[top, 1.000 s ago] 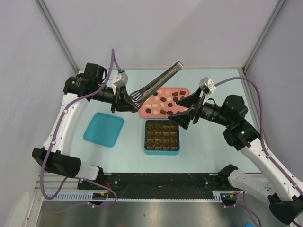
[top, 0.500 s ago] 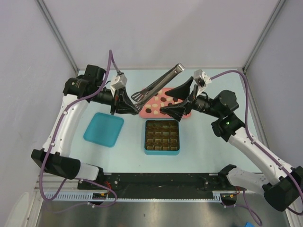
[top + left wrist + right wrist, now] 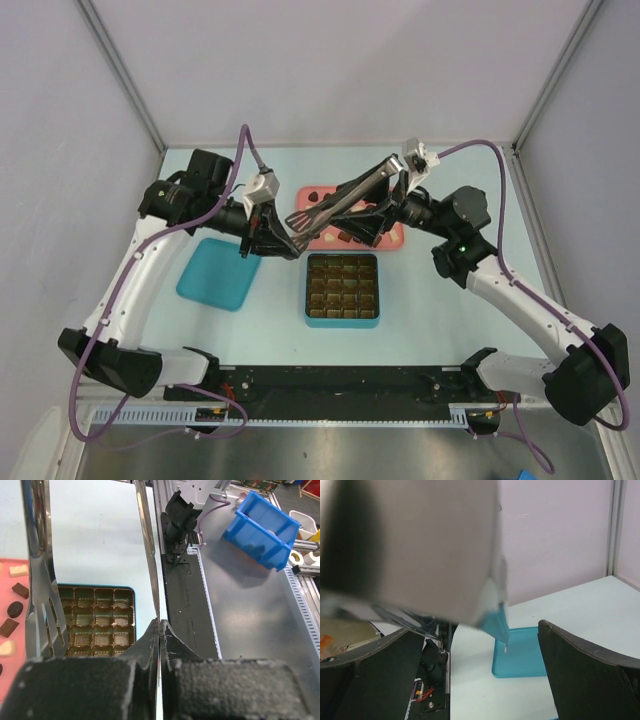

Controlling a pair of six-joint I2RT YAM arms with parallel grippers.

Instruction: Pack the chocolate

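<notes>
The chocolate (image 3: 345, 237) lies as small brown and cream pieces on the pink tray (image 3: 392, 237); a few pieces show at the left edge of the left wrist view (image 3: 12, 611). My left gripper (image 3: 272, 230) (image 3: 159, 623) is shut on one arm of the metal tongs (image 3: 340, 193) (image 3: 44, 605), whose slotted heads hang over the tray's left end. My right gripper (image 3: 380, 205) (image 3: 479, 630) is open, its jaws either side of the tongs' hinge end (image 3: 415, 545), which fills that view as a blur. The teal box (image 3: 342, 290) (image 3: 95, 620) has empty gold compartments.
The teal lid (image 3: 219, 273) (image 3: 520, 652) lies left of the box. The black rail (image 3: 340, 380) with the arm bases runs along the near edge. A blue bin (image 3: 262, 527) sits off the table. The enclosure walls close in the back and sides.
My right gripper has swung up and left from beside the box to the tongs' hinge end. My left gripper and the tongs have shifted slightly right and nearer.
</notes>
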